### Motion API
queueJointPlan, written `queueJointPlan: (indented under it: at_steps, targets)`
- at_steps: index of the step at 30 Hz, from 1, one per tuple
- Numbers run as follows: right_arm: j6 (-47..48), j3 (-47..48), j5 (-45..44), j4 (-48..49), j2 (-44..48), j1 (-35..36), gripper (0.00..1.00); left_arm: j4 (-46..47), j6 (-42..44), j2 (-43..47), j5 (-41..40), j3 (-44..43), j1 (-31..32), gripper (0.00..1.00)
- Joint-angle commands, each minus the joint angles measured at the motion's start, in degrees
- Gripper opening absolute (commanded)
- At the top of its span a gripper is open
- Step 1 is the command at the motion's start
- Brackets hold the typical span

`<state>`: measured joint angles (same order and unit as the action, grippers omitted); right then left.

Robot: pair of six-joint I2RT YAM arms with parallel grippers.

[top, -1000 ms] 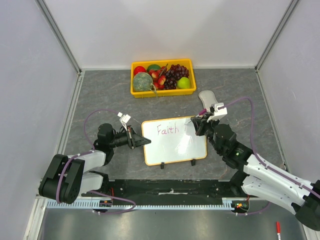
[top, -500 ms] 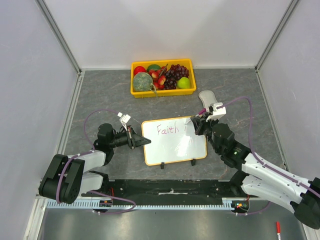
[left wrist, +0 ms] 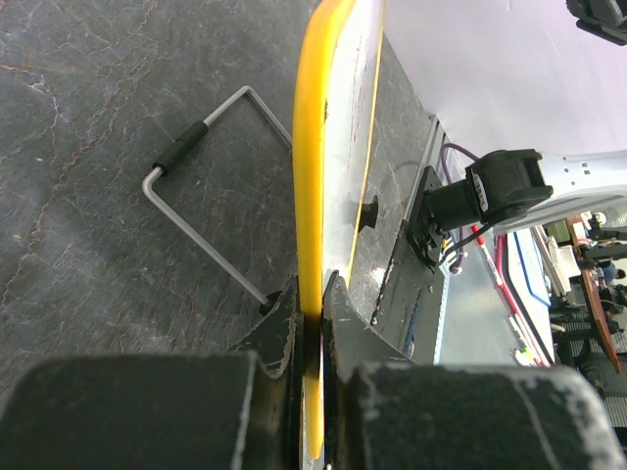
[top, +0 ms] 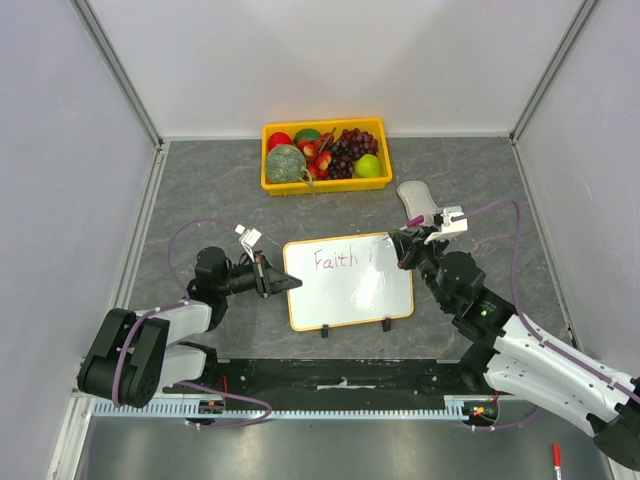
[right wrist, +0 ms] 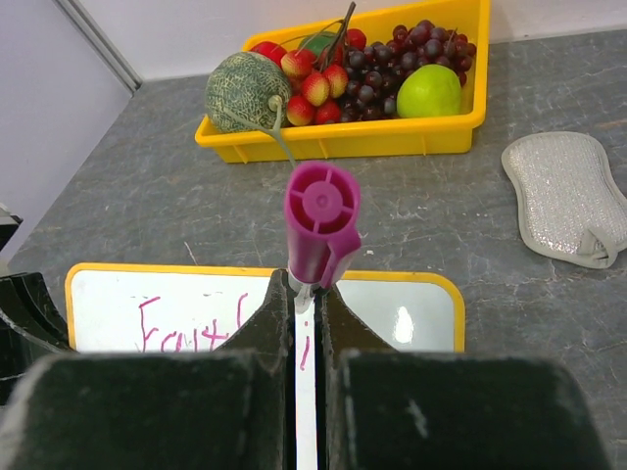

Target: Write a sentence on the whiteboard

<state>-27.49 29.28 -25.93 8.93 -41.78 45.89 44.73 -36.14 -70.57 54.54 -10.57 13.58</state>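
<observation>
The whiteboard [top: 350, 282], white with a yellow-orange rim, lies mid-table. Pink writing [top: 334, 260] on it reads "Faith" with an "i" stroke beside it. My left gripper [top: 268, 277] is shut on the board's left edge; in the left wrist view [left wrist: 312, 323] the yellow rim [left wrist: 313, 147] runs between the jaws. My right gripper [top: 408, 247] is shut on a pink-capped marker [right wrist: 319, 223] with a white barrel, held over the board's top right. The right wrist view shows the board [right wrist: 411, 313] and the writing [right wrist: 181, 328] below the marker.
A yellow fruit tray [top: 325, 181] with melon, grapes and apples stands at the back. A grey sponge pad [top: 415, 199] lies right of the board. The board's wire stand [left wrist: 196, 220] rests on the table. A red pen [top: 556, 461] lies on the front ledge.
My right gripper with the marker has shifted slightly right along the board's top edge; an "i" stroke now shows after "Faith". The left gripper has not moved.
</observation>
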Motion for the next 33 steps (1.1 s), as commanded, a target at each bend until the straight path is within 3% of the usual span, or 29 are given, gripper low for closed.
queueJointPlan:
  at_steps: [1, 33]
  targets:
    - [-0.3, -1.1, -1.7, -0.4, -0.7, -0.3, 0.00, -0.6, 4.7, -0.3, -4.8, -0.4, -0.1, 0.02]
    - [-1.4, -6.7, 1.8, -1.4, -1.2, -0.7, 0.00, -0.6, 4.7, -0.5, -4.7, -0.5, -0.1, 0.02]
